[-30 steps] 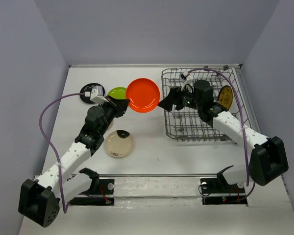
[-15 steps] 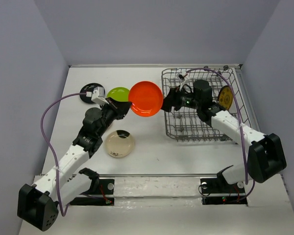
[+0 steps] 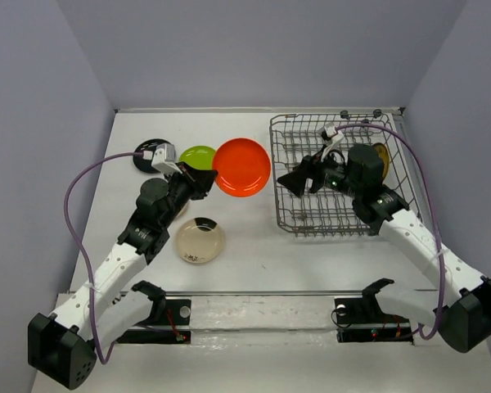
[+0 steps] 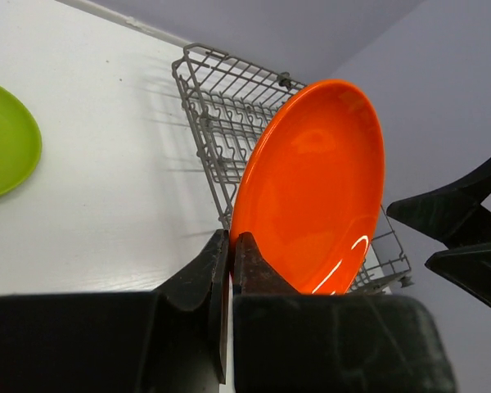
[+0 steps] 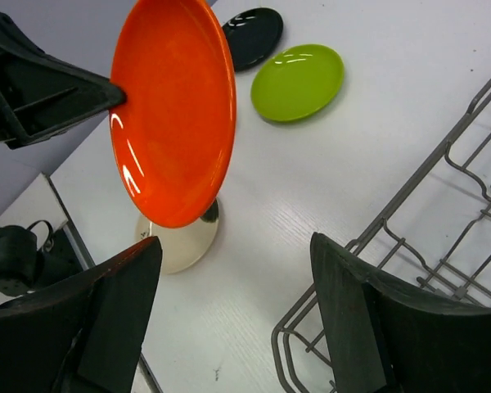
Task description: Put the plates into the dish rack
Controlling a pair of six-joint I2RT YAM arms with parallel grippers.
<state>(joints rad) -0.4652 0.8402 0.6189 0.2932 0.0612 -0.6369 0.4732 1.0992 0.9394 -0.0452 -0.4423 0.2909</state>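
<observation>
My left gripper (image 3: 206,176) is shut on the rim of the orange plate (image 3: 242,167) and holds it up in the air, tilted, just left of the dish rack (image 3: 288,214). The same plate shows in the left wrist view (image 4: 319,180) and the right wrist view (image 5: 176,106). My right gripper (image 3: 295,180) is open and empty over the rack's left side, facing the orange plate. The lime green plate (image 3: 196,155) and the black plate (image 3: 146,155) lie on the table at the back left. The cream plate with a dark patch (image 3: 200,241) lies in front. A yellow plate with dark brown pattern (image 3: 382,160) stands in the rack.
The grey side walls close in the white table (image 3: 245,246). The left arm's purple cable (image 3: 74,213) loops out to the left. The right arm's cable (image 3: 409,164) arches over the rack's right side.
My right gripper has drawn back to the right, away from the orange plate, and its arm has swung outward. The left gripper has held the plate almost still.
</observation>
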